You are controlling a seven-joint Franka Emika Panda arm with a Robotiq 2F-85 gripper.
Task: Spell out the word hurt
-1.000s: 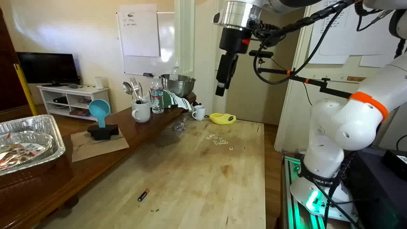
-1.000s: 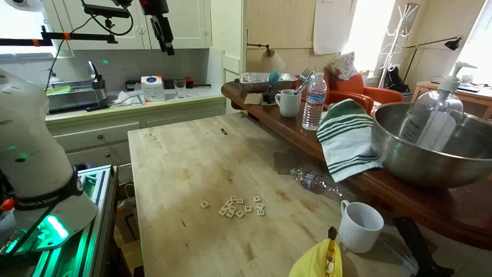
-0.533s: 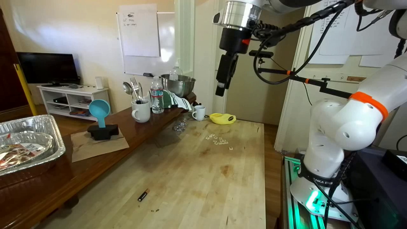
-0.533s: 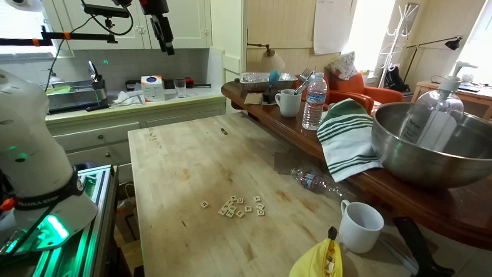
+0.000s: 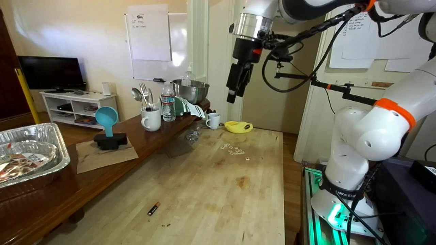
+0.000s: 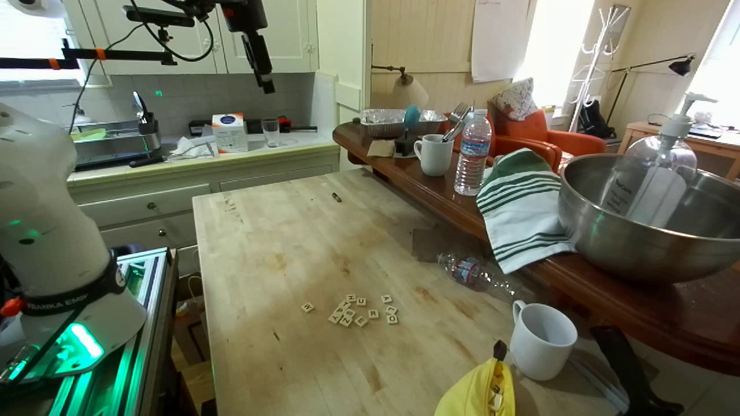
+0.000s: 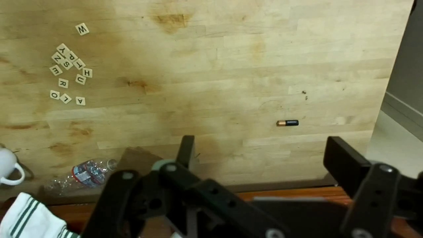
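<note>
Our gripper (image 7: 264, 152) hangs well above the level of the table (image 7: 214, 109), its fingers (image 7: 343, 162) spread wide with nothing between them. Off to one side in the wrist view lie the tiles (image 7: 66, 63), in a loose cluster on the table. H (image 7: 87, 72) and U (image 7: 80, 79) sit just beside each other, what we take for T (image 7: 79, 63) is close by H, and R (image 7: 63, 83) has a gap all round it.

No finished word shows, so we judge the step in hand to be the approach, with no tile gripped. Since H and U are already neighbours, we would go for R: carry the gripper across above it, turn until the fingers match two of its sides, and bring them closer together on the way down. Small flat tiles leave little to pinch, so the fingertips must come right to the table. T, just beside what looks like P (image 7: 71, 56), will call for more care, lest we knock its neighbours.
</note>
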